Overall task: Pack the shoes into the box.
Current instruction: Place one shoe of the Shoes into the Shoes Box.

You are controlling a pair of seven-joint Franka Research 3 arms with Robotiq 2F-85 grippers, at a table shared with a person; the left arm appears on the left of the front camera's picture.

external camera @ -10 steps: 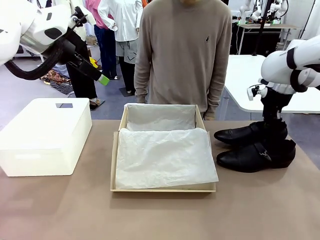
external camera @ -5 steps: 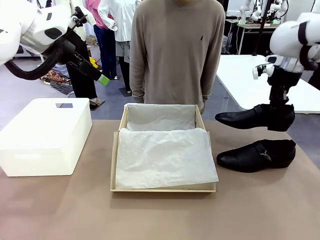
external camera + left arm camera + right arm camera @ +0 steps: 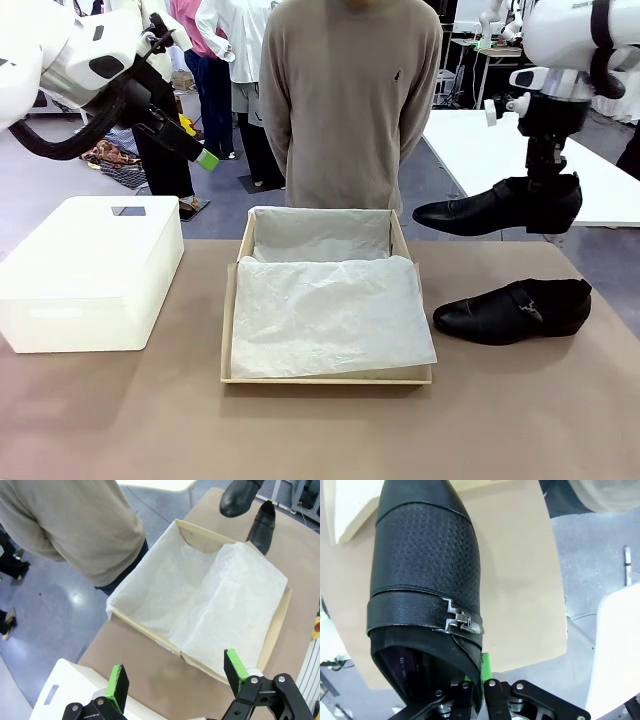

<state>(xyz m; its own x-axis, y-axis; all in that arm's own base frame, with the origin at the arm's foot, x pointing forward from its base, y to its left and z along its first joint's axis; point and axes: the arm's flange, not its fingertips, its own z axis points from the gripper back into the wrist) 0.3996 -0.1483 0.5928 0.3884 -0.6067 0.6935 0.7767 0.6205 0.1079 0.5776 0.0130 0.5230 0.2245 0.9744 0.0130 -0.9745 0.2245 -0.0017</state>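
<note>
Right tool (image 3: 545,192) clamped tight on the heel rim of one black dress shoe (image 3: 480,212), up in the air just off the right side of the tan shoebox (image 3: 229,320), other shoe (image 3: 515,310) flat on the counter (image 3: 320,430) beside it, left tool (image 3: 175,675) gaping wide, empty.

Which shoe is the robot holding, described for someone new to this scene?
Find the tan box mid-table. Right of it one black shoe lies on the tabletop. The held shoe hangs in the air above that one, heel end clamped in the right gripper.
</note>
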